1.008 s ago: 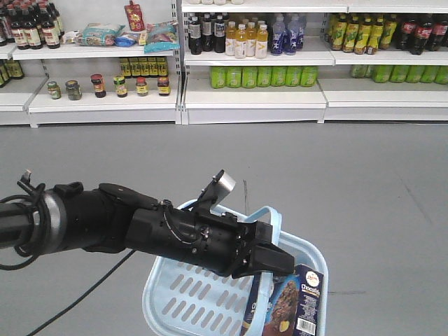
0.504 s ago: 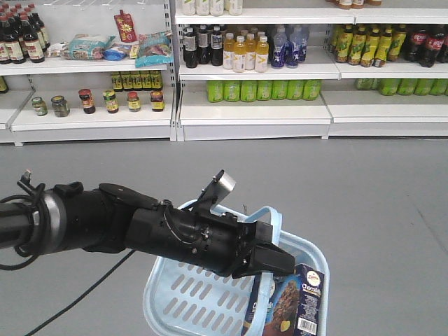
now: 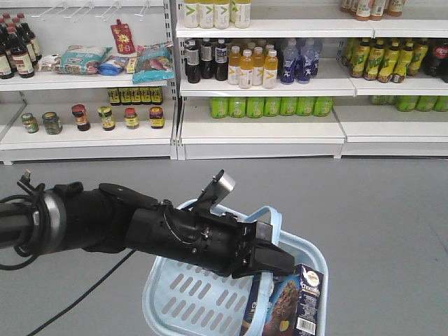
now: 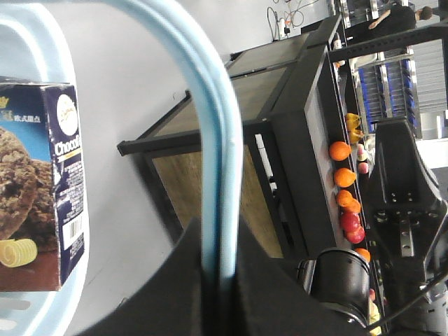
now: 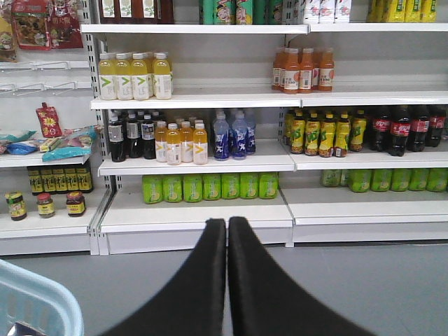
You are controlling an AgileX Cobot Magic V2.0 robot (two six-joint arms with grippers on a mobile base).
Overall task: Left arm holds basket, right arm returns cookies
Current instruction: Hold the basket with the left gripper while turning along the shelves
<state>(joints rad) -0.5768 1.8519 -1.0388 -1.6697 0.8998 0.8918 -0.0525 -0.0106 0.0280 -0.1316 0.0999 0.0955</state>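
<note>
Left tool [image 4: 218, 234] pinches the hoop handle [image 4: 210, 133] of the basket [image 3: 183, 290]. Cookies carton [image 3: 297, 306] at basket's four o'clock; right tool [image 5: 227, 234] pressed together.

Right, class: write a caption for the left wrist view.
Left tool grips the basket handle, cookie box standing inside.

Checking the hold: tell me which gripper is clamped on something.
The left gripper: it pinches the basket handle; the right gripper is shut on nothing.
</note>
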